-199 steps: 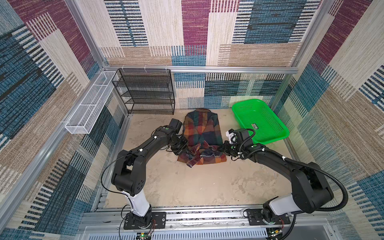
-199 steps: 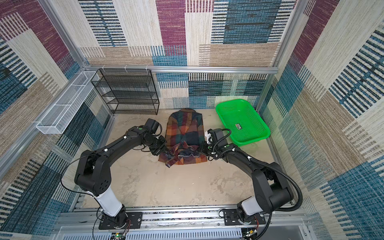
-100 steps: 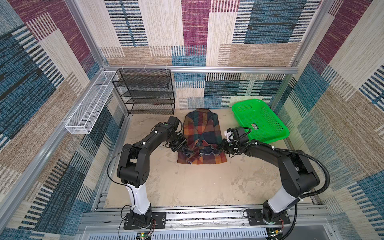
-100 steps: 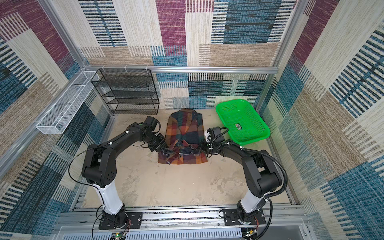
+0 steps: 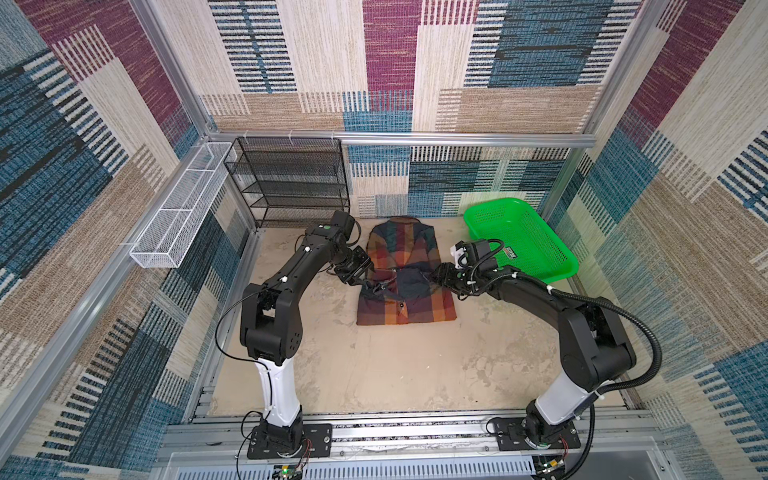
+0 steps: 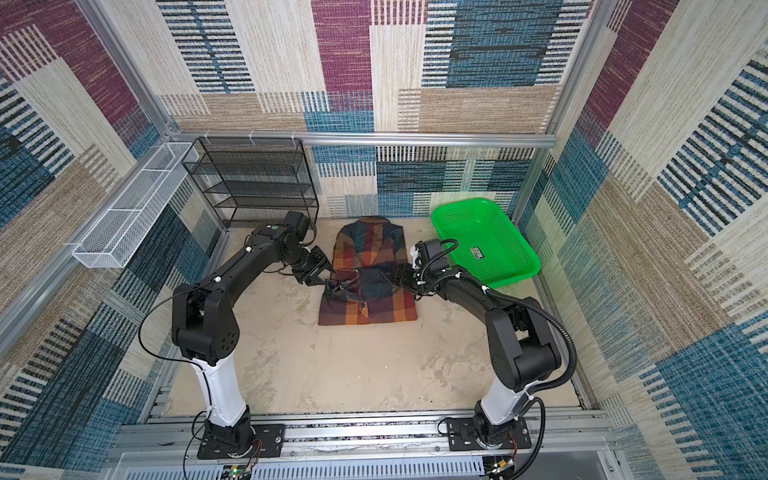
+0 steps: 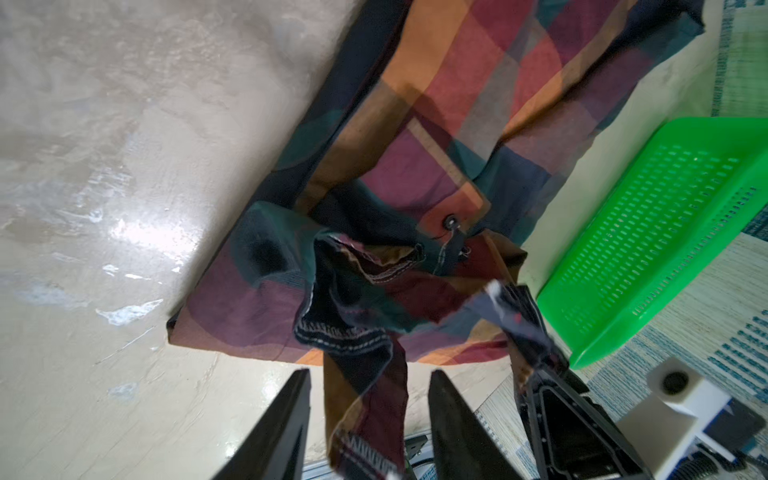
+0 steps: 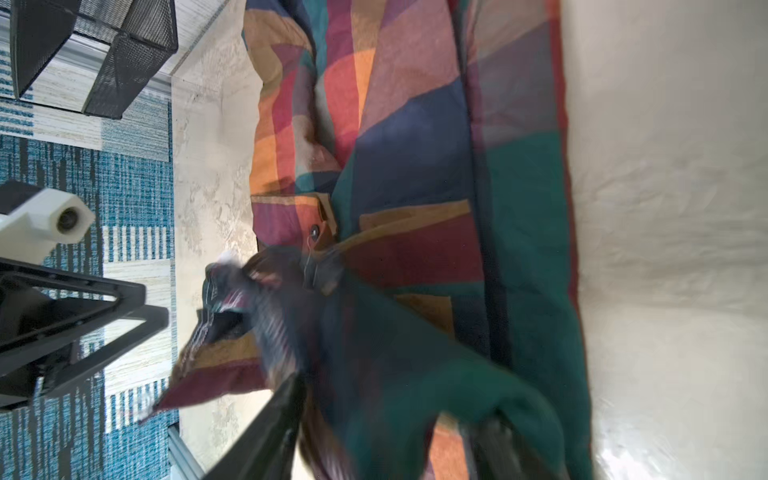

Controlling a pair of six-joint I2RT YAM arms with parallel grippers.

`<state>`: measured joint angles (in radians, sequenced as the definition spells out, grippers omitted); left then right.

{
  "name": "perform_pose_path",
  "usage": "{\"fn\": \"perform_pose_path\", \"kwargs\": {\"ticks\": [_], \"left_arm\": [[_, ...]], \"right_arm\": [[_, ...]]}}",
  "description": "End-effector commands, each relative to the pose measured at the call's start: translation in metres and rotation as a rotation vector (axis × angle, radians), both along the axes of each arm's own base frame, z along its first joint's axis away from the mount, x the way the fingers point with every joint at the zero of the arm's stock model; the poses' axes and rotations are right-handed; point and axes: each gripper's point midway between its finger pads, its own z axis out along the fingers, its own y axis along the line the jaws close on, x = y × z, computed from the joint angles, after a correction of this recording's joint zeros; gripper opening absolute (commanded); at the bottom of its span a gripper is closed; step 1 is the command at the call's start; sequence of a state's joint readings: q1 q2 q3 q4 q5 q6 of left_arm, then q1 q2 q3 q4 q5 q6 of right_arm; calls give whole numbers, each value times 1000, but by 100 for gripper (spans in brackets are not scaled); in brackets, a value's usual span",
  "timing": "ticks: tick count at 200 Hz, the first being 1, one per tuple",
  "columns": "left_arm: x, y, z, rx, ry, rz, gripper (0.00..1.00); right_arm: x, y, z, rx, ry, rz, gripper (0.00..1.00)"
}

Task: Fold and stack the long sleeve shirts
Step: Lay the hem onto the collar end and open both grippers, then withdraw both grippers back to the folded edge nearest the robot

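Your shirt (image 5: 405,286) lies on the worktop (image 5: 395,365) toward the back, collar end away from the arm bases. The green basket (image 5: 532,232) sits just beside it on the right, and the black wire rack (image 5: 291,183) stands off to the left. The left fingers (image 7: 282,428) stand parted at the shirt's left edge, and a stitched sleeve end (image 7: 365,399) hangs loose in the gap between them, not pinched. The right fingers (image 8: 270,436) are parted too, at the opposite edge, with dark cloth lying between them; that view is blurred, so you cannot be sure the cloth is free of both. This looks like the letting-go after laying the sleeves across the body, so do it cleanly. Let the cloth drop fully out of each gap before you move. Then back each arm out along the line of its own fingers rather than sideways, so no stitched edge catches and drags the fold open. Draw both arms away together so the shirt is not pulled askew. On the right, mind the basket rim close behind the wrist. The sleeve cloth near the button (image 7: 449,222) sits bunched and raised, not flat, so it likely wants smoothing down before you make the next fold.
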<state>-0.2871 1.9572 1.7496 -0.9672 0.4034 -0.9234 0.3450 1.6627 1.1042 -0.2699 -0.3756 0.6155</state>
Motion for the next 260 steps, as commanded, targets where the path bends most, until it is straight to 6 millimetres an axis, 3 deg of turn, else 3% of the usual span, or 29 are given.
{"fn": "perform_pose_path", "kwargs": {"ticks": [1,33,45,70,93,123,144,172,205,231,260], "left_arm": [[-6,7,11,11,5,-21,50],[-12,15,21,33,-31,-24,50],[-16,17,22,40,-39,-38,50],[-24,32,21,119,-70,-48,50],[-28,42,19,159,-84,-45,50],[-30,44,11,169,-93,-53,49],[-32,42,2,158,-84,-60,49],[-36,41,-7,149,-74,-59,49],[-40,40,-16,147,-70,-62,48],[-43,42,-19,160,-71,-68,48],[-53,42,-20,156,-73,-70,48]], "right_arm": [[5,-10,17,-52,-50,-22,65],[7,-13,45,-64,-131,-12,66],[4,-3,56,-31,-154,45,66],[-15,38,81,61,-244,230,63],[-27,78,76,116,-227,375,58],[-29,125,58,179,-205,493,43],[-12,141,40,205,-175,504,31],[27,136,-2,121,-159,445,21],[56,123,-49,130,-90,399,16],[60,125,-82,101,-36,413,17],[37,123,-104,76,24,393,16]]}}
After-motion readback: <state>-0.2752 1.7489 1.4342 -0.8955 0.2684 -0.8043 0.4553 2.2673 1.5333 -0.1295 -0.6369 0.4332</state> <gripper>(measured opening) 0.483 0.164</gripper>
